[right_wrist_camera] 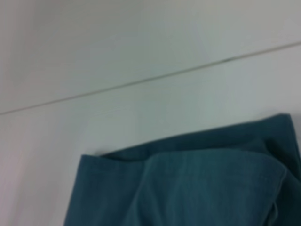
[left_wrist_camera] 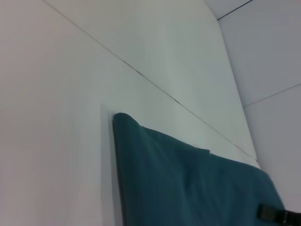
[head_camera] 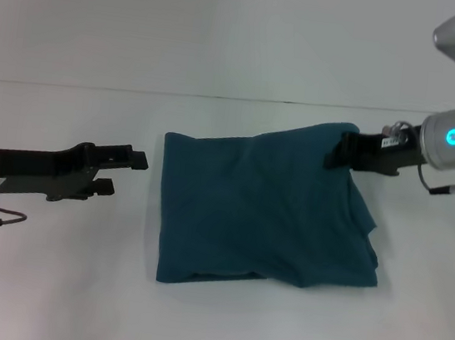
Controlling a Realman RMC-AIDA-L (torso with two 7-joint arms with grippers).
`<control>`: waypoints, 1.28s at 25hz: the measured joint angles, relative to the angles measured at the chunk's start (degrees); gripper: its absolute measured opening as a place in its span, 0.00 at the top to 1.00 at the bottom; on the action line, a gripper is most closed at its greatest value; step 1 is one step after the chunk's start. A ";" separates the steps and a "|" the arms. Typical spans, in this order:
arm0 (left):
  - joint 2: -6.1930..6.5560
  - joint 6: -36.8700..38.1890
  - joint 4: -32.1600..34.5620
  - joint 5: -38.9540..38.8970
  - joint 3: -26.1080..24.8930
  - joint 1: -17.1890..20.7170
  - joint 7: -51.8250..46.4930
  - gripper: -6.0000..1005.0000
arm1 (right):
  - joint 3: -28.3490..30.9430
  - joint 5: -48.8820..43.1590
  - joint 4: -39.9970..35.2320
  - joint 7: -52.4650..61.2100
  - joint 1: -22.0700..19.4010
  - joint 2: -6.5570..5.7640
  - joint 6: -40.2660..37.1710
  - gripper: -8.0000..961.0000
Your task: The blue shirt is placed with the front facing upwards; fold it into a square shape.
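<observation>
The right pincer (head_camera: 336,153) is clamped on the far right corner of the blue shirt (head_camera: 263,217), holding that corner lifted off the bench (head_camera: 45,280) so the cloth tents up toward it. Over on the other side, the left pincer (head_camera: 122,171) hangs just beside the shirt's left edge, jaws wide open, gripping nothing.

The shirt itself sits mid-bench, already doubled into a rough, slightly skewed rectangle, plain teal side showing, no print visible. The near right corner spills out in loose layers; the left edge looks crisp.

How will it handle? Soft and limp, I'd say, and light: it sags from that single held corner and drapes in gentle folds. Nothing fragile here, but stacked layers can slide over one another, so a pinch ought to catch every layer at a corner or along a folded edge, not just the top sheet. The far left corner looks like the natural second hold.

Count: one shirt, two pincers, one bench.
</observation>
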 joint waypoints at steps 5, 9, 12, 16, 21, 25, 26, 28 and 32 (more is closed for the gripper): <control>0.05 -0.02 0.01 0.00 0.00 0.19 -0.05 0.11 | -0.02 -0.02 -1.39 0.37 0.21 0.01 -0.75 0.96; 0.06 -0.01 0.01 0.00 0.00 0.29 -0.14 0.11 | -0.40 -0.33 -1.65 -0.08 0.50 -0.03 0.19 0.96; 0.05 0.04 0.01 0.00 0.00 0.31 -0.24 0.12 | -0.97 -0.37 -2.13 -0.48 0.55 -0.05 1.07 0.96; 0.06 0.01 0.01 -0.01 -0.08 0.26 -0.26 0.12 | -2.90 -0.43 -2.19 -1.05 0.77 -0.06 2.89 0.96; 0.06 -0.01 0.01 -0.54 -0.11 0.43 -0.16 0.12 | -5.16 -0.64 -1.52 -1.09 0.86 0.17 5.01 0.95; 0.03 -0.03 0.01 -0.58 -0.65 0.56 -0.10 0.12 | -5.94 -2.27 -0.93 -0.93 0.96 0.44 6.37 0.95; -0.01 -0.03 0.01 -0.59 -0.80 0.63 -0.06 0.12 | -5.96 -2.61 -0.75 -0.92 1.00 0.48 6.57 0.95; -0.02 -0.03 0.01 -0.60 -0.88 0.67 -0.05 0.12 | -6.05 -3.13 -0.27 -1.03 1.09 0.56 7.04 0.95; -0.10 -0.02 0.01 -0.61 -0.98 0.75 -0.02 0.12 | -6.33 -4.31 0.16 -1.03 1.23 0.67 8.15 0.95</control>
